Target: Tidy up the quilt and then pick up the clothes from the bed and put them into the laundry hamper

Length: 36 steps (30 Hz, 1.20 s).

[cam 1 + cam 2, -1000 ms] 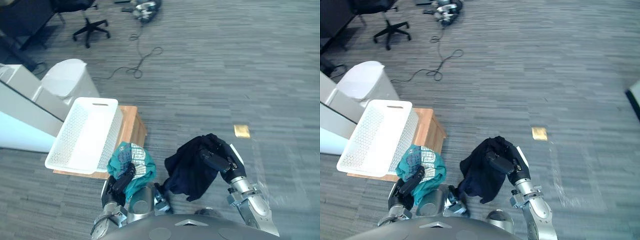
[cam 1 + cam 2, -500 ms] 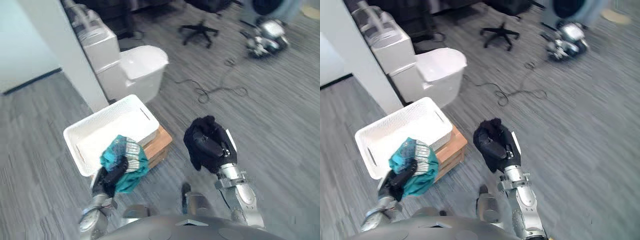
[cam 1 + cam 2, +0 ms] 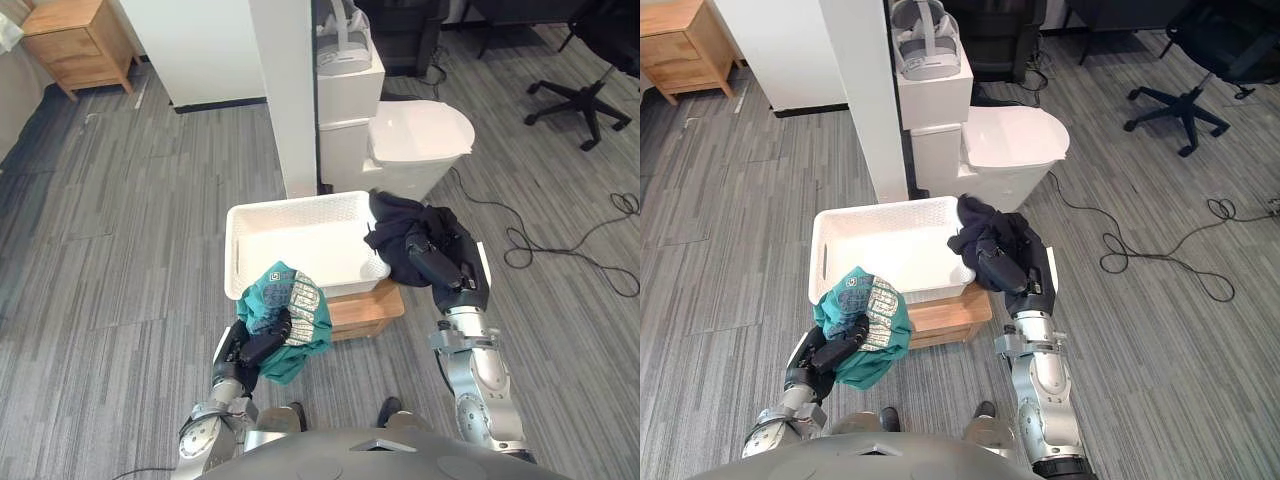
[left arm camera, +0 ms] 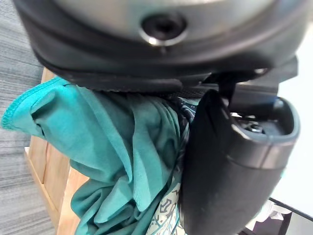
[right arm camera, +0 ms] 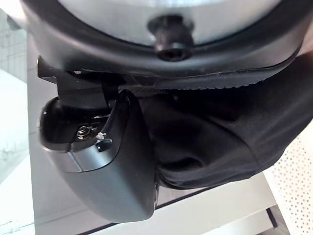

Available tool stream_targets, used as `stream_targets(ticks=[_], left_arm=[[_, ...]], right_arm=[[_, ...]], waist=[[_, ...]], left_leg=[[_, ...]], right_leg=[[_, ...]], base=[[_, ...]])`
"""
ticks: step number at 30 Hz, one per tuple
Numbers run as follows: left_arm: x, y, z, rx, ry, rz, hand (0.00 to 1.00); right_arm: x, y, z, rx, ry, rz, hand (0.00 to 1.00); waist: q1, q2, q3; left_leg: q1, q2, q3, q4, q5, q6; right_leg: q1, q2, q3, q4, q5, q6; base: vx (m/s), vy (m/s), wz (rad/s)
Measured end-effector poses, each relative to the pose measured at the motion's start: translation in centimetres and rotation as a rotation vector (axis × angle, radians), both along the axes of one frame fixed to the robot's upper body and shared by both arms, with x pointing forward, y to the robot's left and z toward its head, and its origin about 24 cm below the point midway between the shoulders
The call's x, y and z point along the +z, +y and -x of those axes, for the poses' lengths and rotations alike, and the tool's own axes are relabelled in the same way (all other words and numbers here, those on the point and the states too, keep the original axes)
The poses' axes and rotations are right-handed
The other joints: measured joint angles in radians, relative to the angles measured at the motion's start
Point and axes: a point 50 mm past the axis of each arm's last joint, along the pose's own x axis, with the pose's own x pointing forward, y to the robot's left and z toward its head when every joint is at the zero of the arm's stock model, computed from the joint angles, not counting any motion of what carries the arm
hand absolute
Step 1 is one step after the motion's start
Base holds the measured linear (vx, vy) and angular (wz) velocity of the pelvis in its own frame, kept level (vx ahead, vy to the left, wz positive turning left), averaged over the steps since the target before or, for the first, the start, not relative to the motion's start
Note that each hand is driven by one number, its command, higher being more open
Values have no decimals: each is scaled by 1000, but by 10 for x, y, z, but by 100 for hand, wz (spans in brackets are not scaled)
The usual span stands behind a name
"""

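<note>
A white perforated laundry hamper (image 3: 262, 221) stands on a low wooden stand (image 3: 365, 308) in front of me. My left hand (image 3: 262, 346) is shut on a bunched teal patterned garment (image 3: 290, 312), held just before the hamper's near left corner. In the left wrist view the teal garment (image 4: 122, 152) lies against the thumb (image 4: 225, 171). My right hand (image 3: 440, 268) is shut on a black garment (image 3: 405, 232), which hangs over the hamper's right rim. The black garment (image 5: 220, 132) bulges past the thumb (image 5: 117, 161) in the right wrist view.
Behind the hamper rise a white pillar (image 3: 285, 90) and a white lidded bin (image 3: 415, 140) beside a white cabinet (image 3: 348, 75). A wooden nightstand (image 3: 75, 40) stands far left. An office chair (image 3: 590, 60) and a floor cable (image 3: 560, 250) are at the right.
The camera has swung round, so the hamper now sits straight ahead. Both hands still hold their garments, and the black one has come over the hamper's right rim.
</note>
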Motion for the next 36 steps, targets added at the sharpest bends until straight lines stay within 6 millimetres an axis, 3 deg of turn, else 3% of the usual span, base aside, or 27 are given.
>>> stream_targets(ticks=[2, 4, 6, 8, 9, 11, 12, 14, 15, 16, 18, 20, 23, 27, 29, 32, 36], left_arm=[[1, -4, -2, -36, -6, -5, 0], [1, -11, -5, -86, -10, -18, 0], [4, -17, -7, -154, -15, -11, 0], [8, -13, -9, -198, -21, -34, 0], [9, -12, -12, -218, -17, -41, 0], [11, -9, -19, -223, -22, -54, 0], [12, -7, -24, -223, -31, -60, 0], [12, -7, -27, -232, -29, -71, 0], [11, -7, -27, -245, -26, -84, 0], [7, -9, -24, -262, -5, -79, 0], [0, -21, -17, -288, 19, -60, 0], [-3, -26, -11, -309, 20, -32, 0], [-7, -26, 0, -302, 17, -11, 0], [-7, -22, 4, -280, 2, -7, 0], [-11, -23, 9, -267, 9, 11, 0], [-13, -25, 13, -282, 15, 25, 0], [-14, -30, 14, -314, 4, 42, 0]], right_arm=[[0, -2, 0, -20, 9, 17, 0], [0, -6, -1, -48, 9, 19, 0], [3, -7, -3, -59, -3, 48, 0], [7, -5, -6, -49, -21, 102, 0], [10, -5, -7, -44, -33, 134, 0], [25, -3, -11, -28, -81, 162, 0], [40, -3, -17, -17, -137, 207, 0], [64, -4, -30, 10, -223, 259, 0], [74, -4, -35, 15, -255, 279, 0], [83, -7, -39, 5, -278, 299, 0], [100, -12, -52, -19, -305, 327, 0], [108, -20, -58, -53, -309, 332, 0], [122, -26, -64, -66, -336, 355, 0], [148, -16, -76, -13, -400, 377, 0], [156, -9, -79, 19, -414, 388, 0], [156, -10, -82, 22, -384, 396, 0], [154, -13, -83, 25, -330, 421, 0]], waist=[[-3, -8, -5], [-12, -12, -3], [-44, -33, 3], [-60, -70, 6], [-69, -60, 6], [-82, -57, 5], [-82, -58, 4], [-84, -62, 2], [-85, -79, -9], [-87, -72, -13], [-78, -20, -30], [-72, -7, -35], [-53, -1, -40], [-26, -2, -42], [-15, 20, -53], [-8, 28, -58], [-24, 17, -64]], left_leg=[[2, -5, 0, -6, 1, 1], [7, -8, 0, -4, 0, 1], [25, -31, -24, -2, -1, 15], [47, -59, -57, 1, -7, 42], [48, -53, -94, 9, -12, 56], [31, -28, -139, 27, -25, 66], [19, -18, -159, 31, -25, 66], [10, -11, -179, 33, -18, 48], [8, -19, -191, 45, -29, 36], [-7, -20, -208, 77, -57, 22], [-22, 19, -146, 119, -86, 7], [-17, 29, -111, 104, -85, 7], [15, 29, -71, 83, -84, 6], [-27, 20, 7, 196, -94, -10], [2, 16, 39, 159, -94, -10], [48, 15, 62, 99, -91, -7], [48, -2, 63, 33, -71, 15]], right_leg=[[4, -10, -18, 10, 0, 1], [-29, -39, -22, 115, -18, -1], [-144, -118, 7, 423, -47, -26], [-201, -150, 85, 575, -33, -42], [-229, -131, 139, 617, -48, -41], [-219, -49, 178, 541, -140, -31], [-216, -4, 178, 444, -154, -40], [-189, 69, 189, 240, -143, -38], [-155, 92, 205, 119, -95, -47], [-121, 97, 204, 74, -1, -60], [-91, 118, 164, 30, 10, -66], [-73, 123, 150, 11, 10, -66], [-40, 124, 157, -16, 13, -61], [-27, 104, 189, -51, 23, -46], [-9, 103, 200, -76, 30, -38], [10, 109, 201, -83, 33, -39], [-10, 103, 199, -88, 39, -31]], base=[[20, 56, 23], [14, 87, 29], [-3, 144, 44], [16, 70, 45], [46, 13, 57], [70, -46, 65], [66, -72, 53], [66, -120, 40], [105, -185, 62], [152, -153, 52], [150, -77, 35], [113, -38, 21], [112, 20, -3], [26, 51, -14], [15, 32, -10], [14, 19, -6], [-41, 28, 5]])
